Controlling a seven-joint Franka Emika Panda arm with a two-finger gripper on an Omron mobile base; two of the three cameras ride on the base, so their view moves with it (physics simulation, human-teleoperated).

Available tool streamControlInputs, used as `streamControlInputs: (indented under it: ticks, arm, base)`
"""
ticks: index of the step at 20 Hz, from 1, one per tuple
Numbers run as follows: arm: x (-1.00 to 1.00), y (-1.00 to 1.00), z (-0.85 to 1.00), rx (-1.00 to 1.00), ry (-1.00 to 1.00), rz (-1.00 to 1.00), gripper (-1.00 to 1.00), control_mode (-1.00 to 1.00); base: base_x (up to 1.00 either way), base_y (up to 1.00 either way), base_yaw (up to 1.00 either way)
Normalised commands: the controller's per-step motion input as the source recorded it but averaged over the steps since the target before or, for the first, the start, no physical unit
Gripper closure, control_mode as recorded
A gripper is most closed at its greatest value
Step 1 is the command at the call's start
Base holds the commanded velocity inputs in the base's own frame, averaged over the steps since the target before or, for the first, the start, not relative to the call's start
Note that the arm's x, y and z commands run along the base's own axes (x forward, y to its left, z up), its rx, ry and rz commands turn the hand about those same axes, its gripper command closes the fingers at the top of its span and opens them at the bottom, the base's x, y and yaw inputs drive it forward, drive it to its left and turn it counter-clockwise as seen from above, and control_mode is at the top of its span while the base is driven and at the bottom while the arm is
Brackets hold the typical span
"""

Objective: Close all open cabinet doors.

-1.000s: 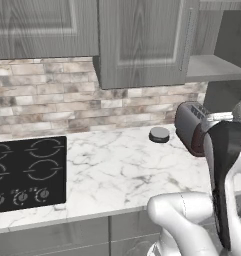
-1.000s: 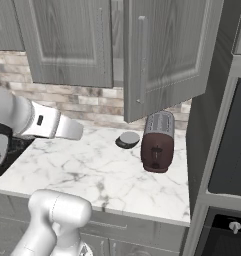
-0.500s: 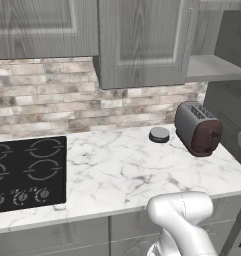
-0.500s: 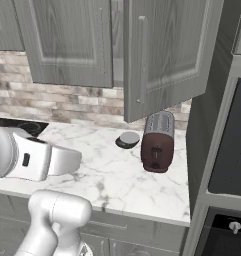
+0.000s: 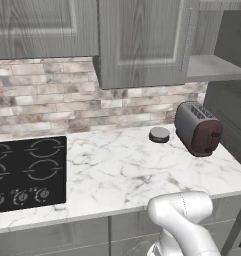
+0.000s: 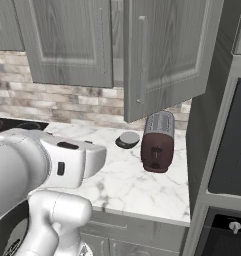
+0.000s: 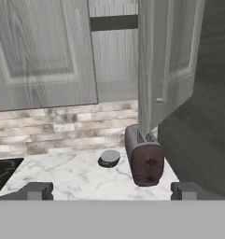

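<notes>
Open cabinet door (image 7: 167, 60) hangs ajar at 1 o'clock in your hand view, directly above the toaster (image 7: 144, 158); gripper (image 7: 111, 190) spread wide and empty, so a low sweep risks clipping that toaster off the surface (image 7: 76, 175).

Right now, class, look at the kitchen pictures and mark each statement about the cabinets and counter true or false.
1. The cabinet door above the toaster stands open. True.
2. The toaster lies tipped on its side. False: it stands upright on the counter.
3. A small round grey object sits beside the toaster. True.
4. The tool grips the door's handle. False: it is open and away from it.
</notes>
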Motion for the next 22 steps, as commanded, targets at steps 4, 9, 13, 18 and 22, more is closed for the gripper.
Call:
streamControlInputs:
  ticks: [4,9,13,18,22]
  arm:
    - [0.22,-0.09,-0.20,0.00,-0.29,0.14,-1.00,-1.00]
    - [0.20,-0.16,-0.03,0.03,-0.22,0.10,-1.00,-1.00]
    - [0.31,-0.24,0.00,0.05,-0.01,0.11,-1.00,-1.00]
    - [0.34,-0.21,0.00,0.04,0.01,0.06,-1.00,-1.00]
    - [0.39,-0.22,0.00,0.04,0.03,0.06,-1.00,-1.00]
  base:
    - [0.00,0.00,0.00]
    - [0.00,0.00,0.00]
    - [0.00,0.00,0.00]
    - [0.00,0.00,0.00]
    - [0.00,0.00,0.00]
